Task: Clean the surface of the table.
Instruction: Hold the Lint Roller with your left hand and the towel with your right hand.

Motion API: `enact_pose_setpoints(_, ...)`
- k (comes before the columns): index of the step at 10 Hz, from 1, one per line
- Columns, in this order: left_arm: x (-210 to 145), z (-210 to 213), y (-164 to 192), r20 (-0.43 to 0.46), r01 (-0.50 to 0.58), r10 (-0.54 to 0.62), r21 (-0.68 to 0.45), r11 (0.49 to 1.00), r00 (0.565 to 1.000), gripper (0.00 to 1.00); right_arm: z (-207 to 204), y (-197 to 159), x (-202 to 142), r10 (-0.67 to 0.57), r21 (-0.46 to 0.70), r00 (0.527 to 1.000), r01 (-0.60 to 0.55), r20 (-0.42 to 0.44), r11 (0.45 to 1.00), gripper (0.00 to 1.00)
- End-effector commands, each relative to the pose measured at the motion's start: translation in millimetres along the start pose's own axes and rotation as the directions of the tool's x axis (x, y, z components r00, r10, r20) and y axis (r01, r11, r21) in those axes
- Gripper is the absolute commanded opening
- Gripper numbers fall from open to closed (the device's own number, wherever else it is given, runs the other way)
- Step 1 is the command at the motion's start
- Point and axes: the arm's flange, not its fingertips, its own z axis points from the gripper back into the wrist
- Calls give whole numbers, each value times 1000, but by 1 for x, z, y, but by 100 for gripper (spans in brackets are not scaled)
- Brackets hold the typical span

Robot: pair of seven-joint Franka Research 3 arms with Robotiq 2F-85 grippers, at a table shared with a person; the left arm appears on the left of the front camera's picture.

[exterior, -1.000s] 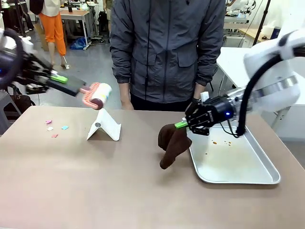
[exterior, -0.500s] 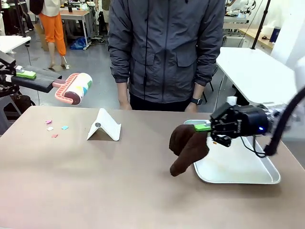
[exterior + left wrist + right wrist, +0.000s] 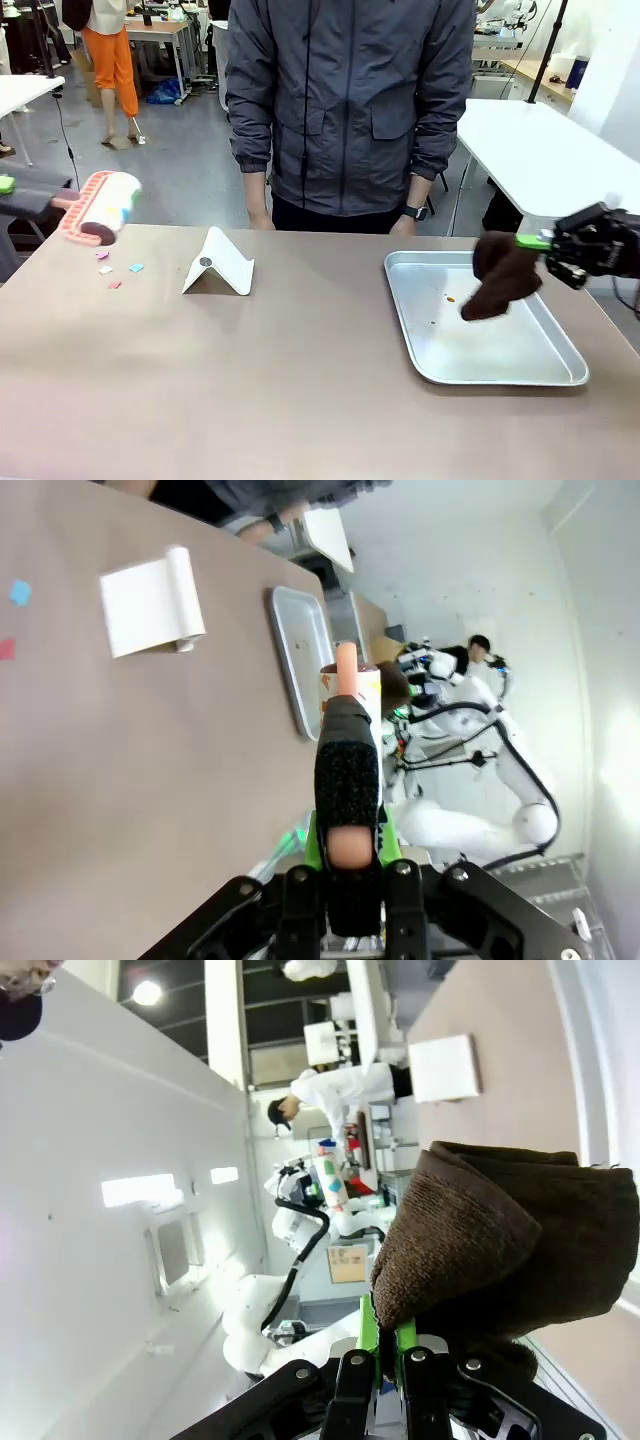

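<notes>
The brownish table (image 3: 250,380) spreads across the front view. Several small coloured paper scraps (image 3: 115,268) lie at its far left. Above the table's left edge, my left gripper (image 3: 5,185) is shut on the pink handle of a lint roller (image 3: 100,207). In the left wrist view, that handle (image 3: 346,780) runs out between the fingers of the left gripper (image 3: 346,855). My right gripper (image 3: 545,242) is shut on a brown cloth (image 3: 500,275), which hangs over the right part of the silver tray (image 3: 430,365). The cloth (image 3: 510,1240) bulges from the right gripper (image 3: 390,1345).
A white folded stand (image 3: 220,262) sits on the table left of centre, near the scraps. A person in a grey jacket stands at the far edge, hands down by the table. Small brown spots mark the tray floor. White tables stand behind on the right.
My right gripper carried the brown cloth rightwards from the table beside the tray to above the tray's right side. My left arm drew back left with the lint roller.
</notes>
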Motion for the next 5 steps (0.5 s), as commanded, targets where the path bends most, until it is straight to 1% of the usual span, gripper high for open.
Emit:
enact_pose_setpoints(1, -19, 50, 16, 108, -31, 29, 15, 999, 994, 0, 33, -27, -51, 32, 3, 997, -32, -63, 999, 0)
enact_pose_setpoints(2, -31, 88, 28, 177, -118, 115, 5, 993, 977, 0, 61, -37, -57, 68, 11, 994, -68, -82, 998, 0)
enact_pose_setpoints(3, -43, 108, 36, 216, -120, 114, 16, 993, 970, 0, 82, -46, -65, 91, 41, 992, -88, -83, 995, 0)
enact_pose_setpoints(4, -54, 124, 43, 278, -169, 157, 20, 985, 948, 0, 101, -54, -73, 95, 62, 994, -91, -60, 994, 0)
enact_pose_setpoints(5, -63, 132, 46, 308, -183, 166, 28, 983, 937, 0, 117, -60, -77, 100, 106, 994, -95, -48, 990, 0)
